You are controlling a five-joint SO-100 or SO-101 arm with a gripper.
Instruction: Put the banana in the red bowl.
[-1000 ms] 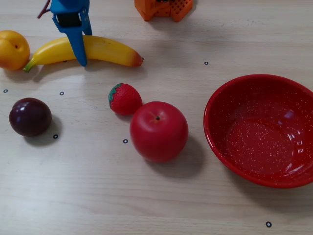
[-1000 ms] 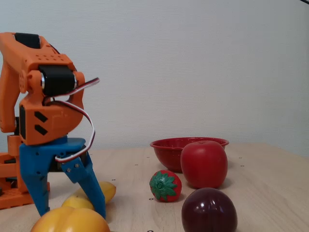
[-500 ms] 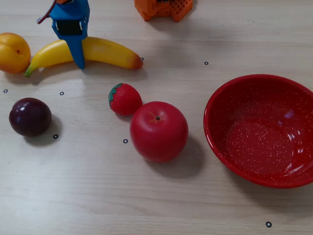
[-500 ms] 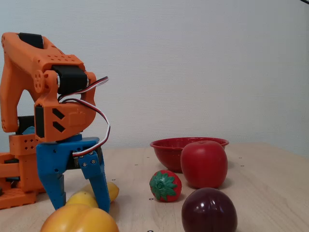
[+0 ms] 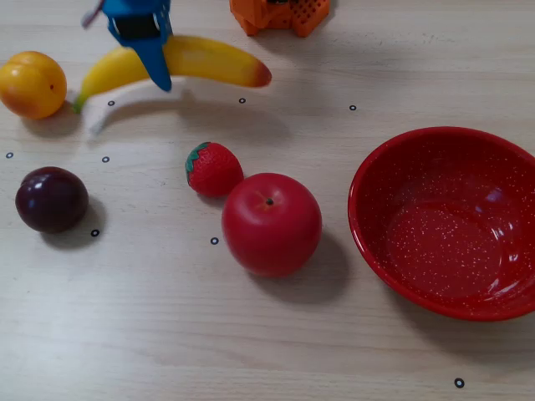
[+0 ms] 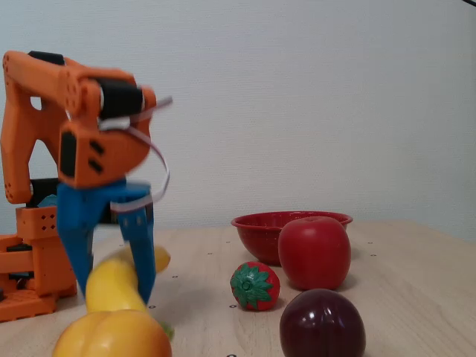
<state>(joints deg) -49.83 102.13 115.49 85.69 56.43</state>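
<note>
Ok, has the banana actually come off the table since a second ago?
Yes. In a fixed view the banana, clamped in the end effector, has shifted up and right, away from the orange-yellow fruit, leaving its shadow apart below it.

Even, bright light; soft shadows under the fruit, glare inside the red bowl (image 5: pixel 451 221), motion-blurred gripper (image 6: pixel 111 286).

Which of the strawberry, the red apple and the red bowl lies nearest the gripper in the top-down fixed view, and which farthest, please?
Measured from the blue gripper at upper left:
1. Small red toy strawberry, just below-right.
2. Round glossy red apple, further down, centre.
3. Large speckled red bowl, far right.
</note>
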